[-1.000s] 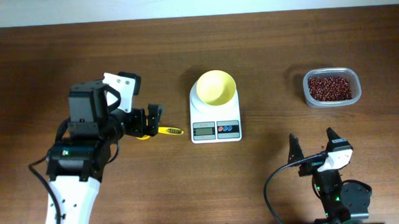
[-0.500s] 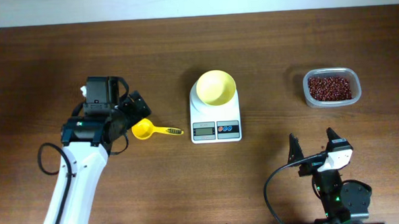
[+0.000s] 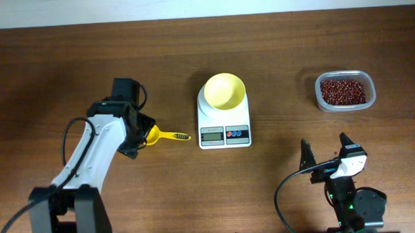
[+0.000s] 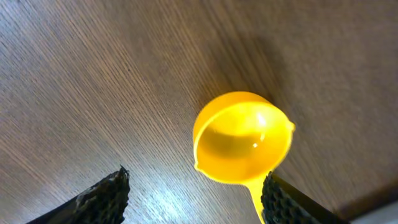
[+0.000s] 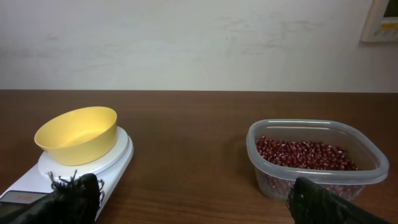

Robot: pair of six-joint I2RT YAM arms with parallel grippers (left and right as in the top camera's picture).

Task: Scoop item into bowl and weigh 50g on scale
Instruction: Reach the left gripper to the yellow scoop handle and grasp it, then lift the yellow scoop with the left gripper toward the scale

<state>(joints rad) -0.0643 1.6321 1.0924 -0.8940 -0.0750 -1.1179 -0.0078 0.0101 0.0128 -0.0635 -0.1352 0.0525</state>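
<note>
The yellow bowl [image 3: 224,90] [image 5: 78,134] sits empty on the white scale [image 3: 224,135] [image 5: 118,158] at the table's middle. The item, small red-brown beans [image 3: 343,91] [image 5: 305,152], fills a clear tub at the far right. A small yellow handled scoop [image 3: 154,135] [image 4: 242,137] lies empty on the wood left of the scale. My left gripper [image 3: 142,137] [image 4: 194,186] hangs just over the scoop, open, with the handle running below its right finger. My right gripper [image 3: 328,153] [image 5: 189,186] stands open and empty near the front edge, facing the scale and the tub.
The clear plastic tub [image 3: 319,90] [image 5: 261,174] stands at the back right, apart from the scale. Bare brown wood lies between the scale and the tub. A pale wall runs behind the table's far edge.
My left arm has swung round and come down over the scoop, and its jaws have narrowed somewhat. The scoop, bowl, scale, tub and right arm have not moved.
</note>
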